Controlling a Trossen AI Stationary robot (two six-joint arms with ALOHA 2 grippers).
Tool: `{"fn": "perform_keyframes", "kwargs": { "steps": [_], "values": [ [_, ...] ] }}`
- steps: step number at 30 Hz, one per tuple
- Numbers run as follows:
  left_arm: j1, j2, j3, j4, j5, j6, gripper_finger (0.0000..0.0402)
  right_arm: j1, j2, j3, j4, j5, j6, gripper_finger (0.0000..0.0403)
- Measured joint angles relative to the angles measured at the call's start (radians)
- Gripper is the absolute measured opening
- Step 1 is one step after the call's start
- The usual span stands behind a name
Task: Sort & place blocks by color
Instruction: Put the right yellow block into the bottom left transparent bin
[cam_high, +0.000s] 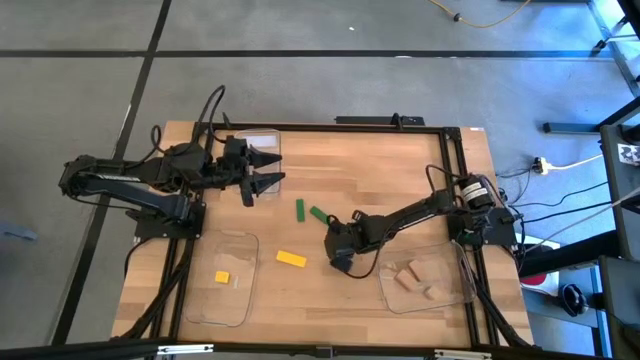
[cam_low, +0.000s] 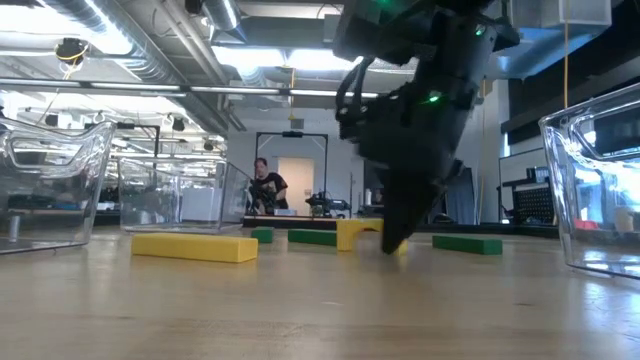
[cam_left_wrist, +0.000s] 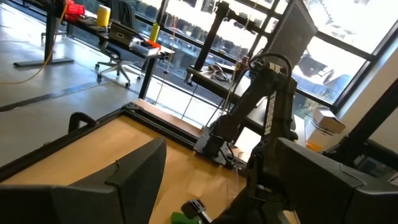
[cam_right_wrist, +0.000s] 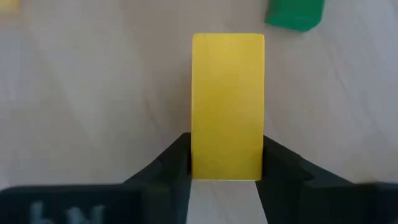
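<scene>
My right gripper (cam_high: 341, 256) points down at the table's middle and is shut on a yellow block (cam_right_wrist: 227, 106), which the gripper hides in the high view. A second yellow bar (cam_high: 291, 258) lies flat on the table just to its left. Two green blocks (cam_high: 300, 208) (cam_high: 320, 214) lie beyond it. One yellow block (cam_high: 222, 277) lies in the near-left clear tray (cam_high: 215, 310). Tan blocks (cam_high: 405, 278) lie in the near-right tray (cam_high: 445, 300). My left gripper (cam_high: 272, 170) is open and empty, held above the far-left part of the table. My right gripper pinches the yellow block's two long sides (cam_right_wrist: 198, 155) between its fingertips (cam_right_wrist: 177, 163), at the end of the block nearest the wrist. The fingers come from above, pointing down, and lie across the block. In the low view the block (cam_low: 352, 234) sits at table level.
A third clear tray (cam_high: 262, 142) stands at the far left under my left gripper. In the low view the yellow bar (cam_low: 195, 247) and green blocks (cam_low: 312, 237) (cam_low: 467, 243) lie around my right gripper. A person (cam_low: 266, 186) stands in the room behind.
</scene>
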Motion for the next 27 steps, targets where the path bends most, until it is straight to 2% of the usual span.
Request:
{"fn": "perform_keyframes", "kwargs": {
  "steps": [4, 9, 12, 16, 21, 27],
  "values": [
    [0.000, 0.000, 0.000, -0.001, 0.000, 0.004, 0.0292, 0.029, -0.104, -0.051, 0.002, 0.005, -0.089, 0.0133],
    [0.000, 0.000, 0.000, -0.013, 0.000, 0.005, 0.0292, 0.047, -0.318, -0.269, 0.069, 0.010, 0.016, 0.0133],
    [0.000, 0.000, 0.000, -0.020, 0.004, 0.033, 0.0292, 0.055, -0.479, -0.414, 0.197, 0.030, 0.136, 0.0133],
    [0.000, 0.029, 0.000, -0.027, 0.027, 0.107, 0.0292, 0.049, -0.648, -0.543, 0.465, 0.049, 0.174, 0.0133],
    [-0.002, 0.091, 0.000, -0.039, 0.046, 0.160, 0.0292, 0.003, -0.726, -0.540, 0.655, 0.075, 0.091, 0.0133],
    [-0.002, 0.147, 0.000, -0.033, 0.134, 0.121, 0.0292, -0.030, -0.728, -0.481, 0.647, 0.043, -0.011, 0.0133]
  ]
}}
